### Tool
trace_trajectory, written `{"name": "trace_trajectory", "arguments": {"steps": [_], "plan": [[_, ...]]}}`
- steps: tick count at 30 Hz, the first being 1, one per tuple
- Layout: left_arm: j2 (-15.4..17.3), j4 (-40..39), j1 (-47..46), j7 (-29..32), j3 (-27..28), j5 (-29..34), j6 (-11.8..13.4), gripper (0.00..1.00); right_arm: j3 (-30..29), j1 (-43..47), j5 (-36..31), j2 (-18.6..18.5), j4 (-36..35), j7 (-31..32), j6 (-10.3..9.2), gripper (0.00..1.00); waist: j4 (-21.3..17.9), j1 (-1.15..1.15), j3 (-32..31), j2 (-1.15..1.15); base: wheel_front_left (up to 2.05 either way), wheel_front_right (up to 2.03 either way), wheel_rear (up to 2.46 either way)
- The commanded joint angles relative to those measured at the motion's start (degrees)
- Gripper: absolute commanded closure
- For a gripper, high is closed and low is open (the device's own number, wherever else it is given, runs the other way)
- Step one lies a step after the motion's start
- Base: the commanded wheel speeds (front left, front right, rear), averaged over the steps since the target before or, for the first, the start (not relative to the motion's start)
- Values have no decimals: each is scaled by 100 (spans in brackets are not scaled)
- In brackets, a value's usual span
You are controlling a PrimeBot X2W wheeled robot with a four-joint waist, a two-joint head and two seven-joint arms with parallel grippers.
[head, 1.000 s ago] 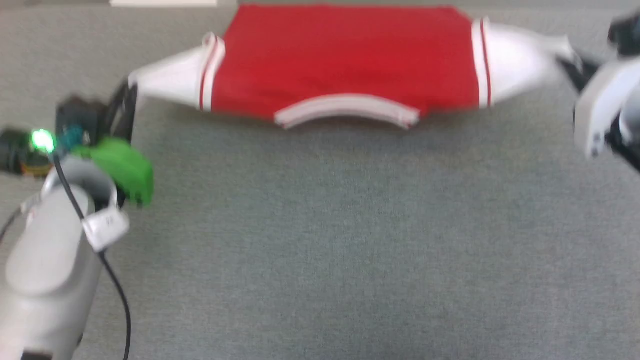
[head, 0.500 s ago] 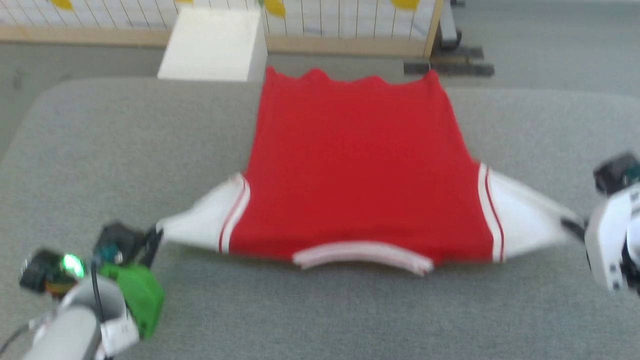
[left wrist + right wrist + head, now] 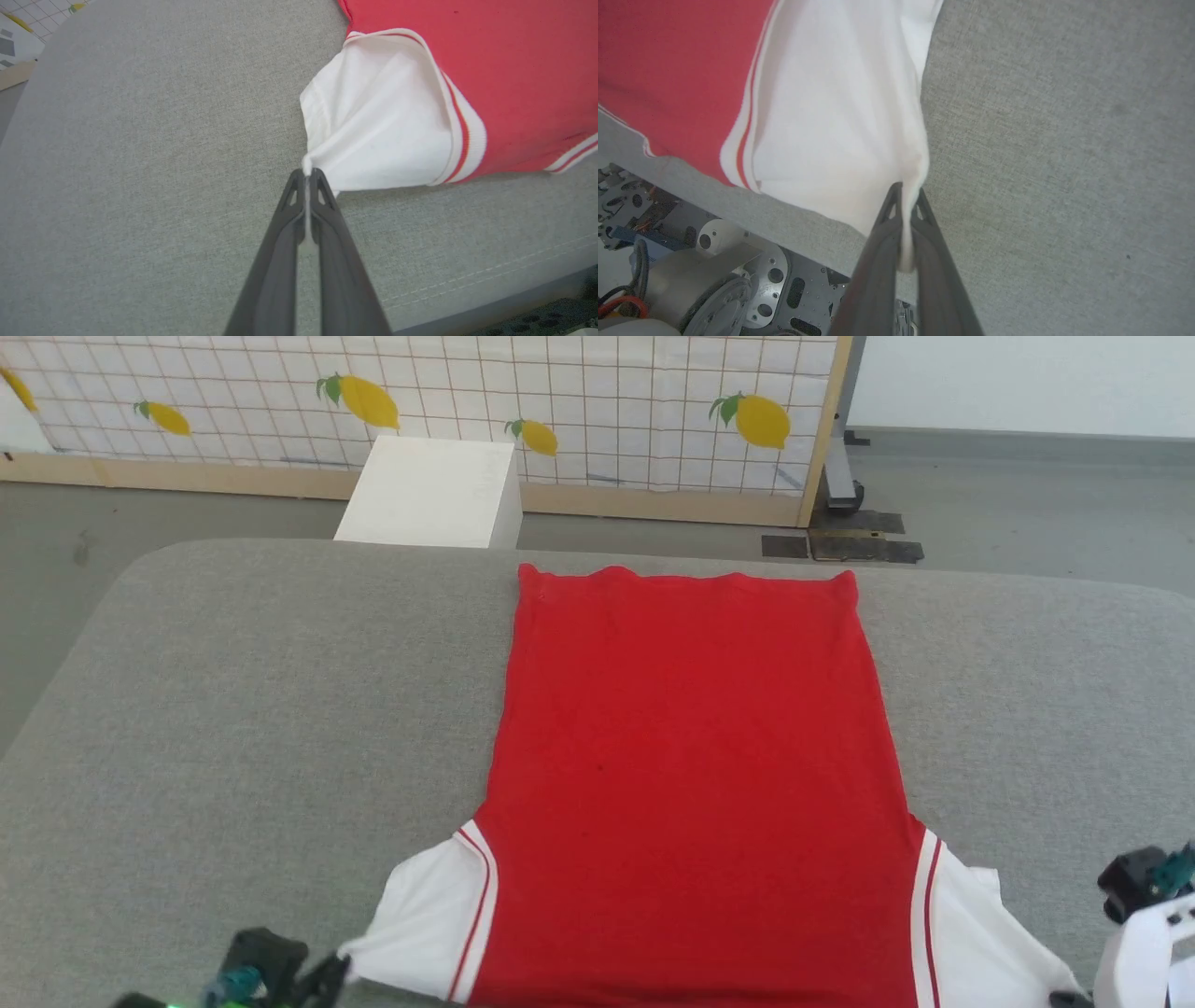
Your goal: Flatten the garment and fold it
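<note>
While the garment lies spread flat on the grey padded surface, hem at the far edge and shoulders toward the robot, both arms reach in low at the near corners. The left gripper has its fingers pressed together on the tip of the white left sleeve, which is pulled out to a point over the surface. The right gripper likewise pinches the outer edge of the white right sleeve, its fingers lying along the near edge of the surface, with the robot's base below.
</note>
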Motion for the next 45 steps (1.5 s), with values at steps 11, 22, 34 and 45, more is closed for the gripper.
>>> {"name": "trace_trajectory", "arguments": {"steps": [11, 22, 34, 45], "plan": [[-514, 156, -210, -323, -294, -62, -115, 100, -865, 256, -684, 520, -503, 222, -12, 0, 206, 1, 319, 0, 0, 0, 0], [-778, -647, -732, -486, -366, 146, -5, 100, -1701, -1654, -1036, 850, -732, 349, -12, 0, 794, 1, 1476, 0, 0, 0, 0], [-1200, -1214, -1235, -602, -682, 451, 61, 100, -1523, -4688, -1884, 812, 1051, 897, -12, 0, 1680, 1, 2823, 0, 0, 0, 0], [-1455, -1224, -1410, -777, -870, 539, 82, 100, -1403, -5923, -2537, 629, 2592, 840, -12, 0, 2124, 1, 3237, 0, 0, 0, 0]]}}
